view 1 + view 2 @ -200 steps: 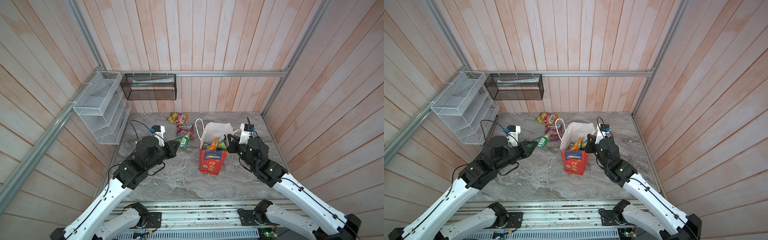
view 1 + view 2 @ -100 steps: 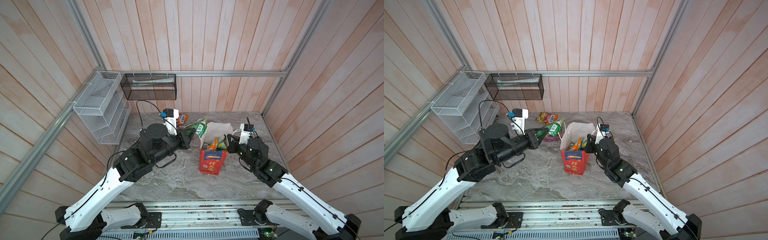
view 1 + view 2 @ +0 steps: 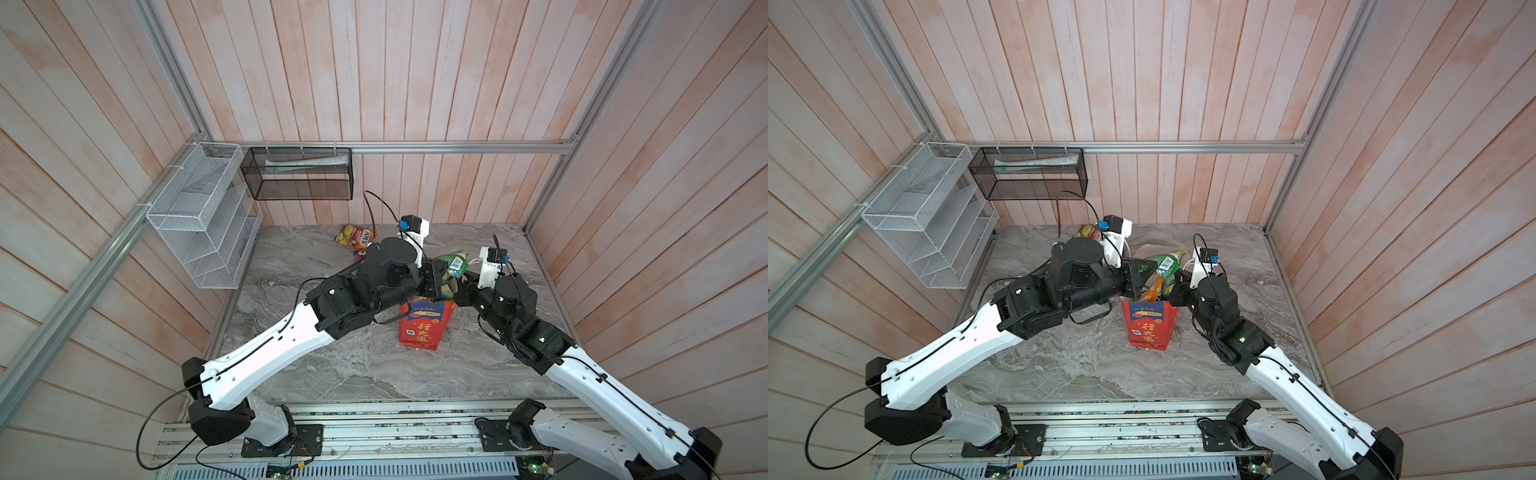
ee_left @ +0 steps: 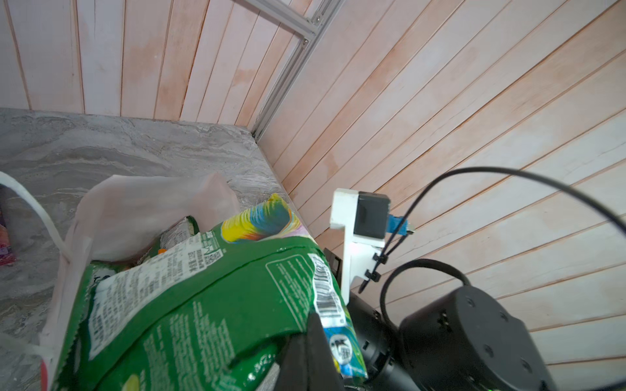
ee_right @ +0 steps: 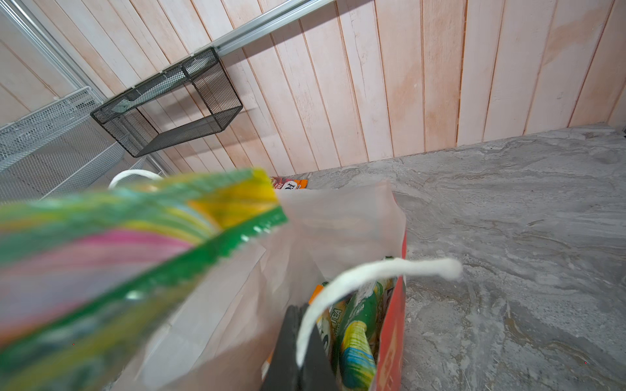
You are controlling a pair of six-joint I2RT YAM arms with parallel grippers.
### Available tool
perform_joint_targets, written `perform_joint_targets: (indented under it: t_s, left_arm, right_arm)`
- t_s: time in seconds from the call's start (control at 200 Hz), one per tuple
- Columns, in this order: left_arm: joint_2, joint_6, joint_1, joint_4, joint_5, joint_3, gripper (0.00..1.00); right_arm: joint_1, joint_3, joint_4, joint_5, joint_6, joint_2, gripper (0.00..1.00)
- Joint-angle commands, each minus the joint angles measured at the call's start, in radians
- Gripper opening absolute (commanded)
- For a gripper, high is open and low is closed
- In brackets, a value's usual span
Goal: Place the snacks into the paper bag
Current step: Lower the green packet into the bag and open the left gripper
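The red paper bag [image 3: 424, 328] [image 3: 1148, 328] stands mid-table, its white inside [image 4: 145, 210] open upward. My left gripper [image 3: 440, 276] [image 3: 1142, 274] [image 4: 313, 338] is shut on a green snack packet [image 3: 455, 264] [image 3: 1165, 262] [image 4: 203, 298] and holds it tilted over the bag's mouth. My right gripper [image 3: 459, 289] [image 5: 301, 338] is shut on the bag's white cord handle [image 5: 372, 274] at its right rim. Several packets [image 5: 355, 325] stand inside the bag. An orange packet [image 3: 355, 237] [image 5: 291, 184] lies on the table behind the bag.
A black mesh basket [image 3: 297, 174] hangs on the back wall and a white wire rack [image 3: 199, 216] on the left wall. The right arm's wrist camera mount [image 4: 359, 220] sits close beside the held packet. A purple packet edge [image 3: 358, 255] shows behind the left arm.
My left arm has swung from the left of the table to the right, carrying the green packet up over the bag's mouth. The right arm has stayed on the bag.
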State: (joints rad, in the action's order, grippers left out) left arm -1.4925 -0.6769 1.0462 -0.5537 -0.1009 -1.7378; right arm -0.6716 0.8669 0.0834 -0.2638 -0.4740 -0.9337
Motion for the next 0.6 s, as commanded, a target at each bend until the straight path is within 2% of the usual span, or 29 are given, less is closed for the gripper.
perform_joint_targets:
  t_s: [0.0,0.34,0.435,0.47,0.595]
  left_arm:
    - [-0.011,-0.002,-0.001,0.070,0.020,-0.050,0.00]
    - [-0.120,-0.052,-0.052,0.014,0.043,-0.123,0.00]
    - [-0.146,-0.070,-0.083,0.018,0.102,-0.110,0.00]
    - [-0.151,-0.073,-0.126,0.026,0.119,-0.102,0.00]
    - [-0.178,-0.069,-0.161,0.016,0.151,-0.097,0.00]
  right_arm:
    - [0.000,0.023,0.006,0.004,0.006,0.017,0.00]
    - [-0.002,0.023,0.008,-0.001,0.008,0.020,0.00]
    - [-0.003,0.023,0.010,0.002,0.009,0.021,0.00]
    - [-0.004,0.023,0.009,0.001,0.009,0.022,0.00]
    - [-0.005,0.024,0.010,-0.001,0.009,0.023,0.00]
